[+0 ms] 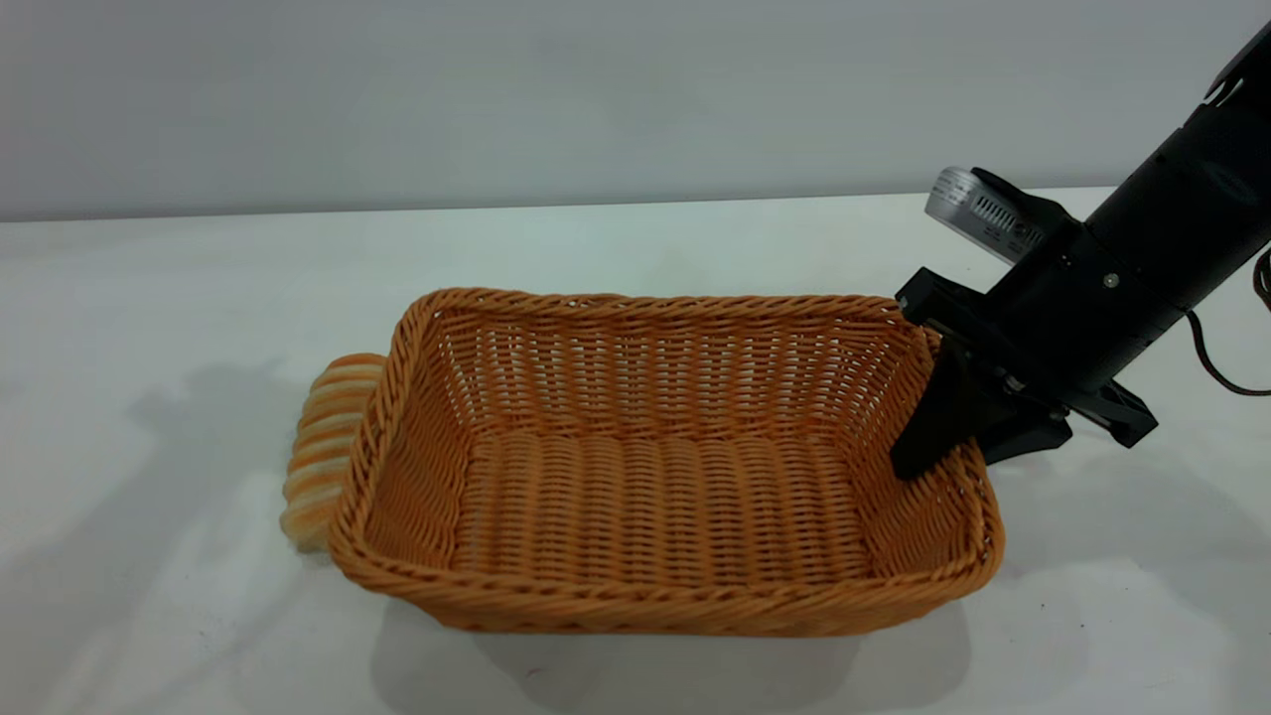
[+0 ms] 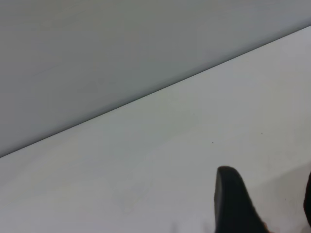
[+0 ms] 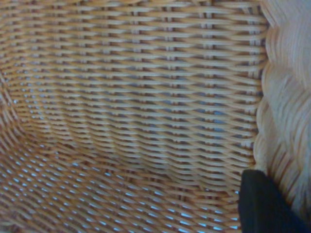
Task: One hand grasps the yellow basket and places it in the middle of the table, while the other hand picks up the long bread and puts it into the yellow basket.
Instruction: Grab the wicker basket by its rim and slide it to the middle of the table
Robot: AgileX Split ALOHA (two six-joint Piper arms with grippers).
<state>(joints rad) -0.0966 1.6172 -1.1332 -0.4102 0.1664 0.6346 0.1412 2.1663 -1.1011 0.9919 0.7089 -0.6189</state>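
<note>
The yellow basket (image 1: 655,516), a big woven wicker tray, stands in the middle of the white table (image 1: 159,298) with nothing inside it. My right gripper (image 1: 968,447) is shut on its right end wall, one finger inside and one outside the braided rim. In the right wrist view the inner finger (image 3: 262,204) lies against the weave (image 3: 136,97). The long bread (image 1: 326,452), striped golden and cream, lies on the table against the basket's left end, partly hidden by it. My left gripper (image 2: 272,208) shows only in its wrist view, open over bare table.
A grey wall (image 1: 496,89) runs behind the table's far edge. The right arm (image 1: 1142,258) slants in from the upper right, with a cable trailing near the right edge. Bare tabletop surrounds the basket.
</note>
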